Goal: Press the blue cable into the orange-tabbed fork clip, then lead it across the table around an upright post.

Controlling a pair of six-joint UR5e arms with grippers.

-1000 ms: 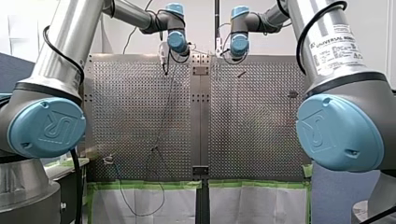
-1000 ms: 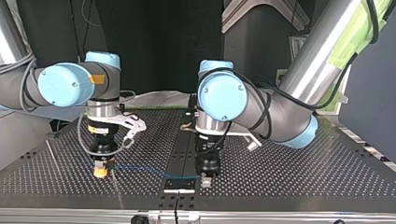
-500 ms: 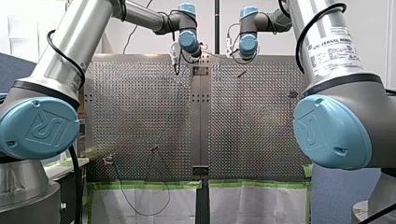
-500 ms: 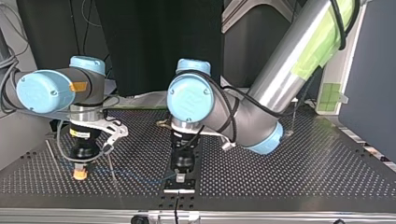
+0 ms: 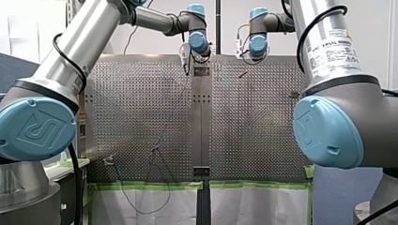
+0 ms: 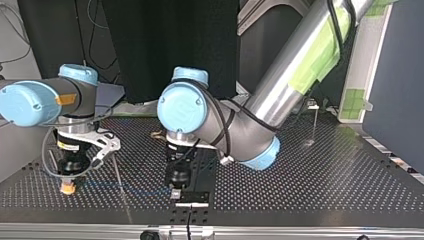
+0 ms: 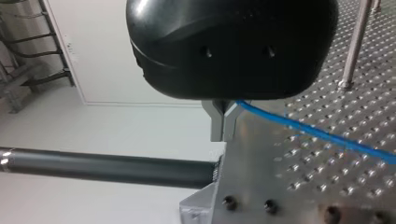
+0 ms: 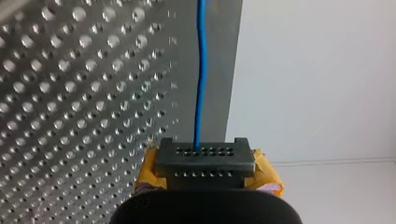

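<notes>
Top view: the thin blue cable (image 6: 107, 185) stretches straight over the perforated metal table (image 6: 325, 185) between both grippers. My right gripper (image 6: 67, 188) has its yellow pads (image 8: 268, 175) clamped on it; my left gripper (image 6: 175, 193) pinches it between closed metal fingers (image 7: 217, 126). A slim upright steel post (image 7: 356, 44) stands near the cable.

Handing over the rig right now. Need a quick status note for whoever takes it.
Left gripper: shut on the blue cable.
Right gripper, yellow pads: shut on the same cable.
Cable runs straight between them, low over the table edge nearest the top view's camera, passing an upright post without bending around it.
Orange-tabbed clip: not identifiable in any view, seating unconfirmed.
To do: confirm the clip, then lead the cable around the post.
</notes>
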